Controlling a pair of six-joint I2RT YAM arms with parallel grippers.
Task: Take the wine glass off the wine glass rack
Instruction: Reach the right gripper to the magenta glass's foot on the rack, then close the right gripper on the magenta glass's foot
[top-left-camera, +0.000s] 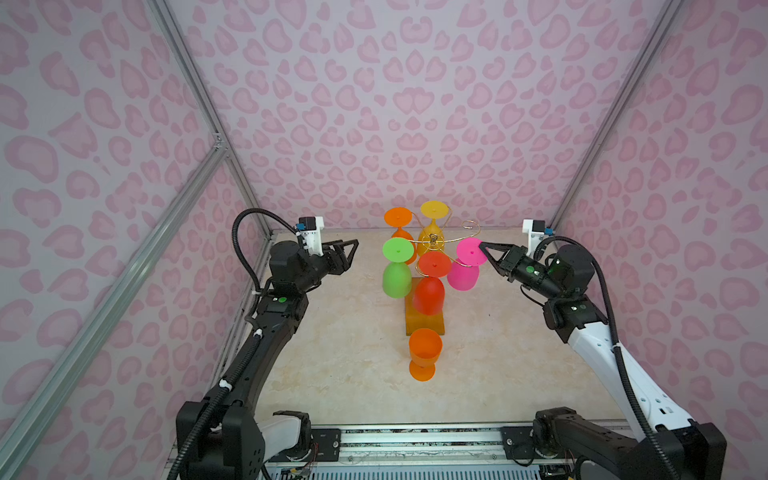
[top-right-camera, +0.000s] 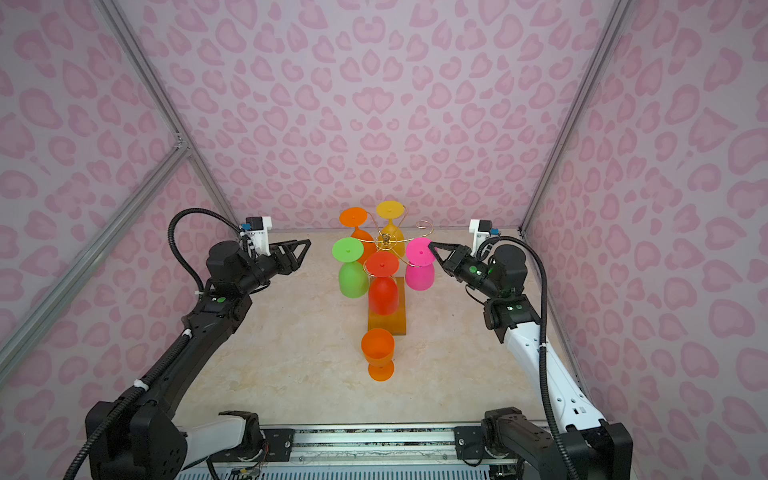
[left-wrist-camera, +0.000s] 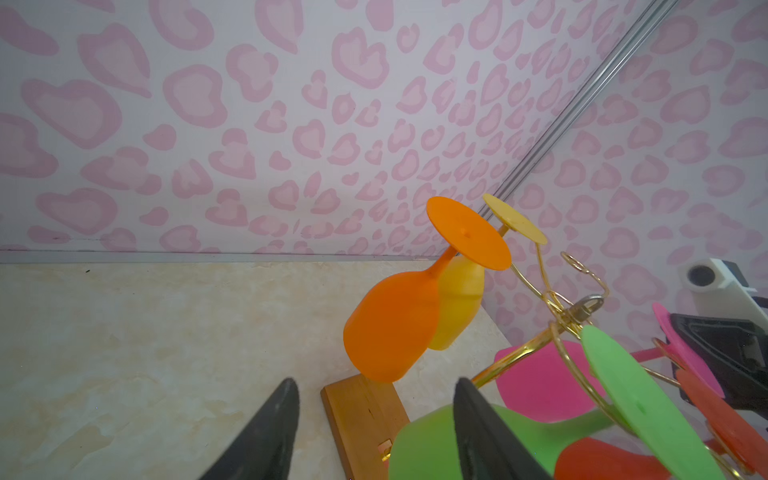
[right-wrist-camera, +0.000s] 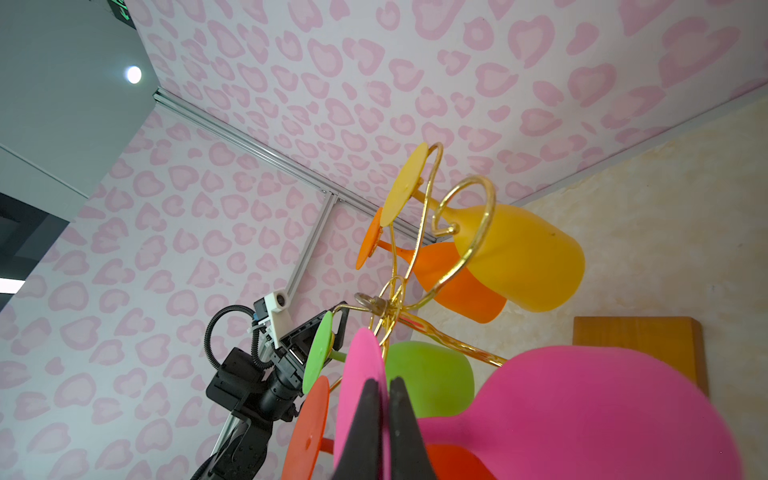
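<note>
Right gripper (right-wrist-camera: 384, 380) clamping shut on the foot rim of the pink wine glass (right-wrist-camera: 582, 415), bowl hanging below it, stem hooked in the wine glass rack (top-left-camera: 424, 325); left gripper (top-left-camera: 351, 252) hovering half-open, empty. Risk: thin-edge pinch slipping, or a crooked pull tipping the rack

bare tabletop (top-left-camera: 332, 353) left, orange glass (top-left-camera: 424, 353) blocking front

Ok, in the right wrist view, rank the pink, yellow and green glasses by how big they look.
1. pink glass, nearest the camera, so it looks oversized.
2. yellow glass.
3. green glass, partly hidden behind the pink one.
</note>
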